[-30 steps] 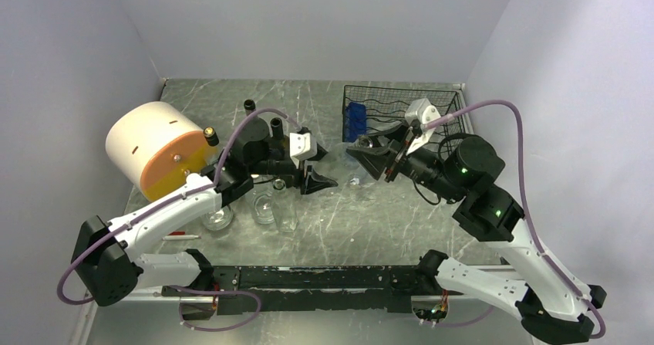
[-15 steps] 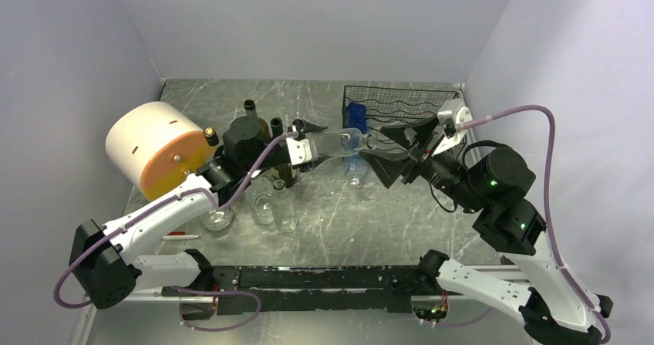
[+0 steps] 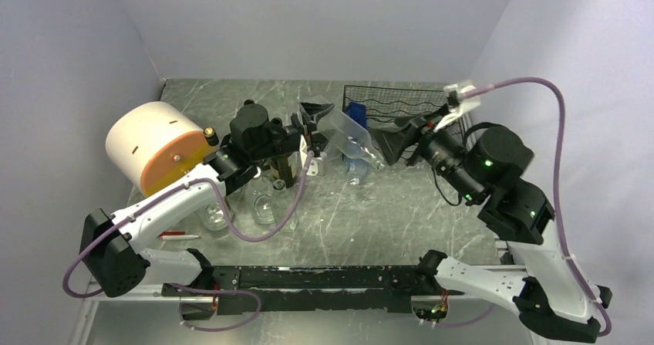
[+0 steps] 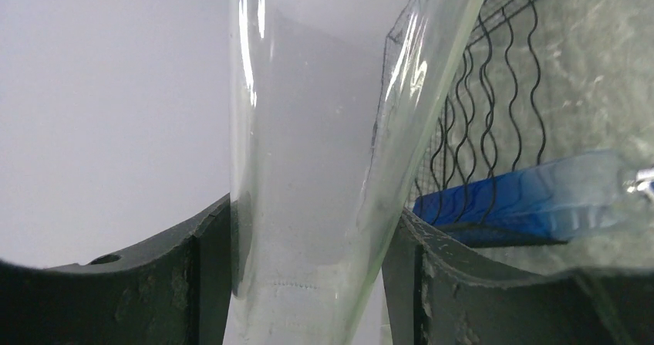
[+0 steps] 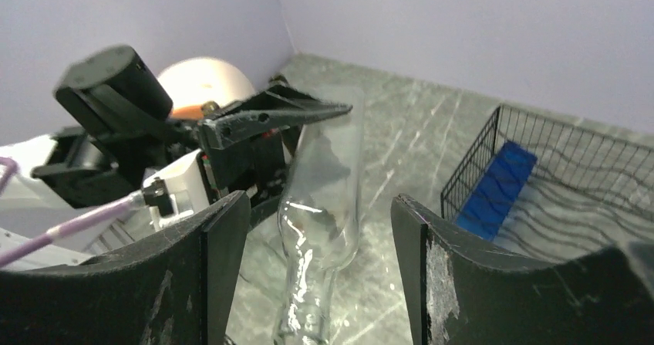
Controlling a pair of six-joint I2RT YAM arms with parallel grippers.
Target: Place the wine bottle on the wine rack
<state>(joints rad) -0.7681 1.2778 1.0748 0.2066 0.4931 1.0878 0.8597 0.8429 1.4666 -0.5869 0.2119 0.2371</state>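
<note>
**A:** How is the left gripper (image 4: 308, 275) set?

**B:** It is clamped on the body of the clear wine bottle (image 4: 308, 167), which is held above the desk (image 3: 370, 206). The right gripper (image 5: 316, 275) is spread apart, facing the neck end, and nothing is gripped.

**A:** And the wine rack (image 3: 401, 102)?

**B:** It is found just right of the bottle, nearer the right arm. The long axis is slanted, neck down toward that gripper. The neck tip is cut off, and contact with the rack cannot be judged. A blue bottle (image 5: 493, 179) is seen inside.

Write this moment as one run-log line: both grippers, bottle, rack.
left gripper: shut on clear glass bottle, lifted | right gripper: open, bottle neck between jaws | wine rack: blue bottle inside
</note>
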